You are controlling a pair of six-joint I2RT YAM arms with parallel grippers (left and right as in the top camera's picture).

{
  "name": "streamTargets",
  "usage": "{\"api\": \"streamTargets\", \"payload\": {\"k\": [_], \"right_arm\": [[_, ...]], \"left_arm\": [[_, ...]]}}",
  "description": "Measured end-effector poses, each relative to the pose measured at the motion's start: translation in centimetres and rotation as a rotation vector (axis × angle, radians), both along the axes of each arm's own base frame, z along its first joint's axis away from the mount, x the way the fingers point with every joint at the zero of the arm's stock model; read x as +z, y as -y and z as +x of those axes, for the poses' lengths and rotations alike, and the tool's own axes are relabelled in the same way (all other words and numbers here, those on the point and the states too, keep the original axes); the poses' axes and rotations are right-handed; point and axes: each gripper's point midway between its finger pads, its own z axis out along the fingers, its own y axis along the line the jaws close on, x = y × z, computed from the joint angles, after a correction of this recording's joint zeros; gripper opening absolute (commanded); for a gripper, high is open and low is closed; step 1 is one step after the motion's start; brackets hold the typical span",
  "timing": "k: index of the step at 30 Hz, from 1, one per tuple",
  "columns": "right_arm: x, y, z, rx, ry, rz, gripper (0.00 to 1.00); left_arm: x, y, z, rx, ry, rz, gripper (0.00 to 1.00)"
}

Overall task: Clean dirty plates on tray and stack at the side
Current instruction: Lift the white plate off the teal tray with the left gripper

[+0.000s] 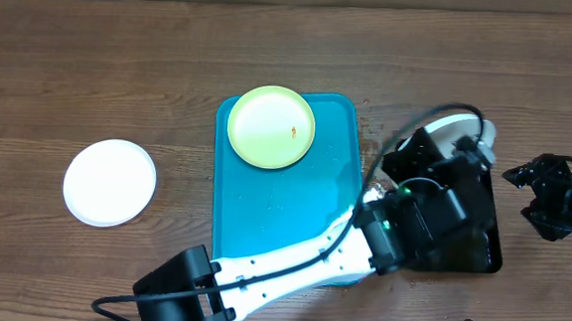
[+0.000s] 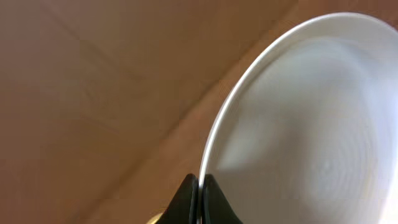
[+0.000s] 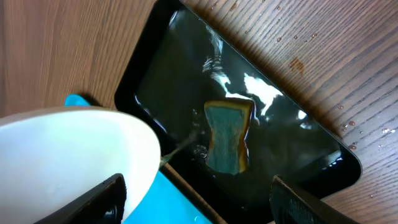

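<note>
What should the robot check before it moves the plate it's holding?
1. Left gripper shut tight on the held plate: ok.
2. Held plate clean: cannot tell; the side shown has no smears, the other side is hidden.
3. Held plate done dripping: not ok, water runs off its edge into the black tray.
4. Right gripper open and empty: ok.
5. Sponge out of the way, lying in the black tray: ok.
6. Stacking spot ready: ok, the plate on the table has nothing on it.
</note>
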Motion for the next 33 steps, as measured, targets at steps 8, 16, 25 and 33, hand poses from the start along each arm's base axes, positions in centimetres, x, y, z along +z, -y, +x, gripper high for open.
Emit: {"api": "streamTargets", "payload": {"k": [8,16,25,33], "right_arm": [[0.0,-0.1,-0.1,0.000,-0.003,0.002,0.76],[0.0,0.0,-0.1,0.001,-0.003,0.002,0.76],[0.0,0.0,-0.1,0.000,-0.003,0.002,0.76],[0.0,0.0,-0.1,0.000,-0.003,0.002,0.76]], "left_arm": [[2.3,0.2,-0.2,-0.002,0.111,0.124,0.04],[2.7,-0.3,0.0,0.018,0.138,0.193,0.04],[3.2,-0.2,0.1,0.021,0.155,0.183,0.04],[3.5,-0.8,0.2,0.069,0.160,0.148,0.04]]}}
